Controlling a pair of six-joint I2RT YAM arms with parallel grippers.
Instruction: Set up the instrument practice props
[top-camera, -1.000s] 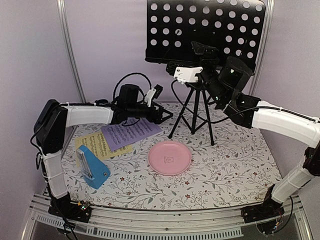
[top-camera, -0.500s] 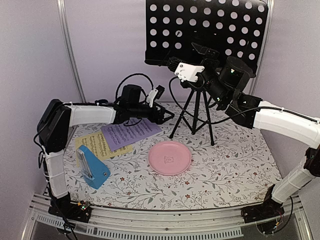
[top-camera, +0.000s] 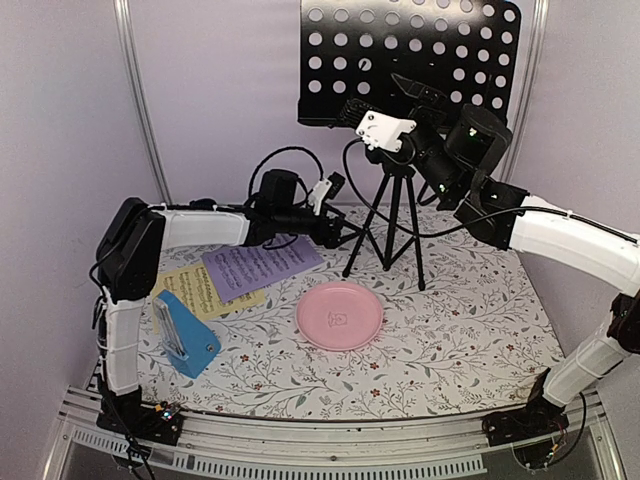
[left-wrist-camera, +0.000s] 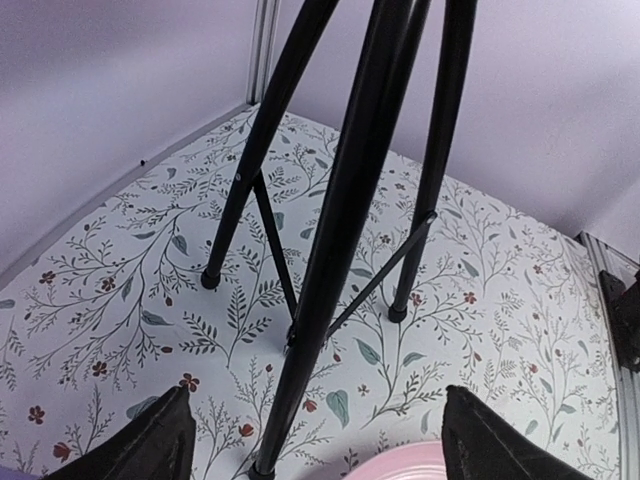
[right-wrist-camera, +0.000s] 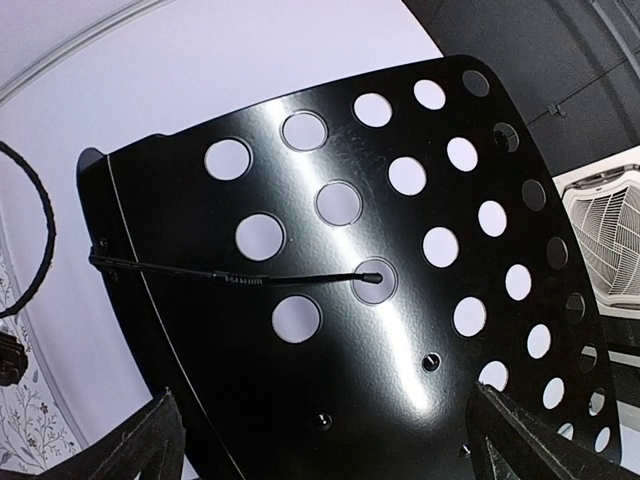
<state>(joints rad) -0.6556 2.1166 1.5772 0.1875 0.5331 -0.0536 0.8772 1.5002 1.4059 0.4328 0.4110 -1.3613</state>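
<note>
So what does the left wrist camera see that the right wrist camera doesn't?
Only the left wrist view: the music stand's tripod legs standing on the floral table cover, plus the rim of the pink plate.
Only the right wrist view: the stand's black perforated desk, with a thin wire page holder across it.
Both: parts of the same stand against a pale lilac wall, and each camera's own fingers standing open, left gripper and right gripper.

Black perforated music stand (top-camera: 410, 60), lilac sheet (top-camera: 260, 267), yellow sheet (top-camera: 190, 285), blue metronome (top-camera: 190, 340), pink plate (top-camera: 338, 315), leaf-patterned white table (top-camera: 470, 330)
</note>
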